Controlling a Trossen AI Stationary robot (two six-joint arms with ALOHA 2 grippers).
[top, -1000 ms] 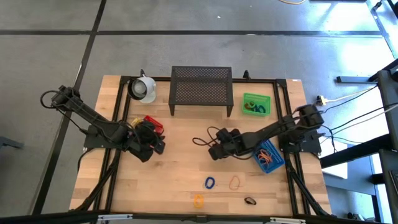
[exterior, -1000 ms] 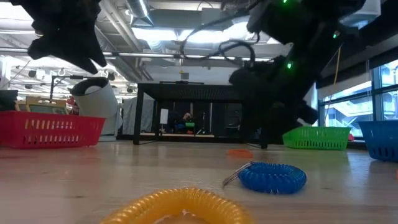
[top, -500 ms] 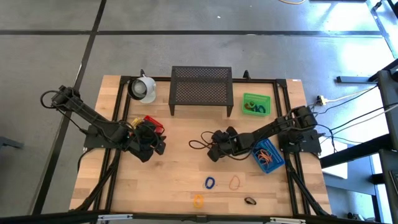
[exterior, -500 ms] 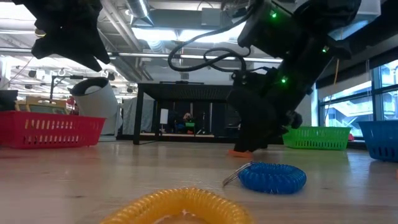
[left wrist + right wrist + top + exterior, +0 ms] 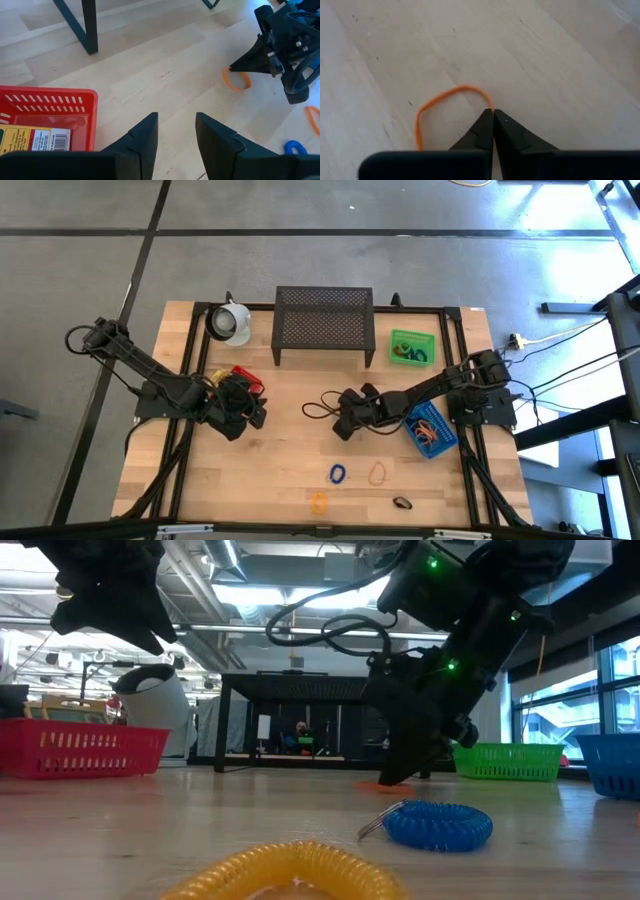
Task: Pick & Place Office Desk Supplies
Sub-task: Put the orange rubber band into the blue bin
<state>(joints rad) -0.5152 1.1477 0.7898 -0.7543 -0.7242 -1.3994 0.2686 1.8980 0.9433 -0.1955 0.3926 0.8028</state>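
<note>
In the middle of the table my right gripper (image 5: 340,430) stands tip-down, shut on a thin orange loop (image 5: 445,97), which also shows in the left wrist view as the orange loop (image 5: 236,80). My left gripper (image 5: 176,120) hangs open in the air, nothing between its fingers, beside the red bin (image 5: 50,107); a yellow printed packet (image 5: 30,140) lies in that bin. Near the front edge lie a blue coil loop (image 5: 338,474), another orange loop (image 5: 378,473), a yellow coil loop (image 5: 318,502) and a small dark bit (image 5: 403,503). My right gripper pinches one strand of the orange loop (image 5: 489,102) at the very ends of its two fingers. The fingers slant down from the table's right side (image 5: 395,778). The rest of the loop lies flat and slack on the wood.
A black mesh stand (image 5: 323,320) and a white mug (image 5: 230,322) stand at the back. The green bin (image 5: 412,347) and the blue bin (image 5: 432,430), both holding loops, sit at the right. Bare wood lies between the two arms.
My right gripper has sunk to the table at the orange loop, shifting a little toward the table's left edge and rolling about its own axis. Its fingertips now meet on the loop's strand. The loop stays flat on the wood.
</note>
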